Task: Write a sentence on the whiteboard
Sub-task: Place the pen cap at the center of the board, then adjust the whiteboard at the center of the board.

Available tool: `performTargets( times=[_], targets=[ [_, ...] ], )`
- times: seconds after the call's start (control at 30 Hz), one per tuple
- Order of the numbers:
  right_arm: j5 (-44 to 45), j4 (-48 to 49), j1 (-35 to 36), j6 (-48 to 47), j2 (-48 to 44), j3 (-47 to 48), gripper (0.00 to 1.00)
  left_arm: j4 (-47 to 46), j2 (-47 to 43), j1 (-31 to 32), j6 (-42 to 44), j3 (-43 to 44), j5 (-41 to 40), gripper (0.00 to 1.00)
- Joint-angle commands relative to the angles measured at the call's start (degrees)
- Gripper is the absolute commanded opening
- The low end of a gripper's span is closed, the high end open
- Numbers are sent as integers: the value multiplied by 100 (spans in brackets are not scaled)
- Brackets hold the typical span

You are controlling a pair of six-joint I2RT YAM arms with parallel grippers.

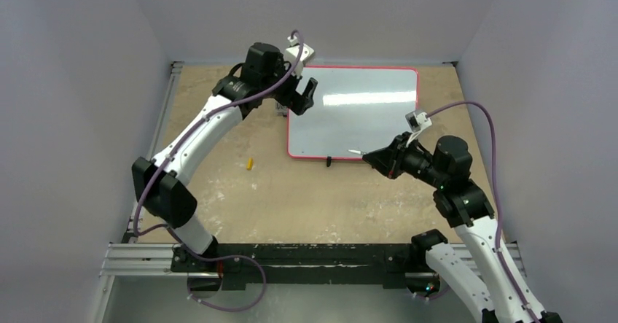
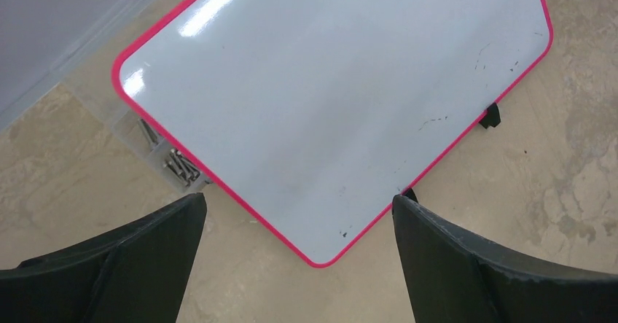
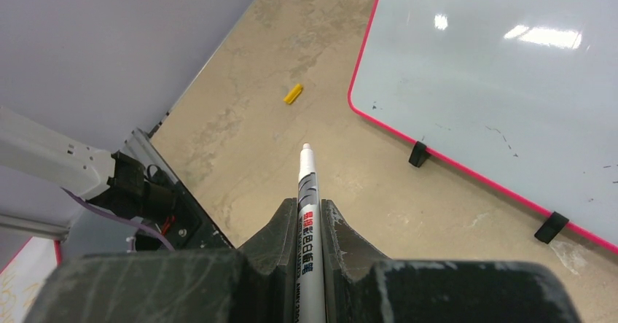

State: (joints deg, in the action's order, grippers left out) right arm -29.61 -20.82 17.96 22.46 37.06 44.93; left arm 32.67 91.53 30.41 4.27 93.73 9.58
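Right gripper (image 3: pixel 308 208) pinched tight on a white marker pen (image 3: pixel 305 177) with red and blue print, its bare tip near the near long edge of the large glossy whiteboard (image 1: pixel 357 111) with thin red-pink frame and two black feet (image 3: pixel 417 154). Left gripper (image 2: pixel 299 197) spread wide, hanging above the whiteboard's left edge. Whiteboard lies flat on the beige table (image 1: pixel 306 199), with faint dark specks on it. Small yellow cap (image 1: pixel 249 164) lies left of the whiteboard's near-left corner, apart from it.

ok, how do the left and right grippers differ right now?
The left gripper is open and empty; the right gripper is shut on a white marker. The left gripper is at the left edge of the whiteboard; the right gripper is by its near edge. Both are black.
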Motion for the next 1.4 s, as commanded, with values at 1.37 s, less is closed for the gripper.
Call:
performTargets(
  times=[1.37],
  targets=[
    [-392,132,6,210,184,-403,0,-327,4577,-1023,494,5000,2169,100]
  ],
)
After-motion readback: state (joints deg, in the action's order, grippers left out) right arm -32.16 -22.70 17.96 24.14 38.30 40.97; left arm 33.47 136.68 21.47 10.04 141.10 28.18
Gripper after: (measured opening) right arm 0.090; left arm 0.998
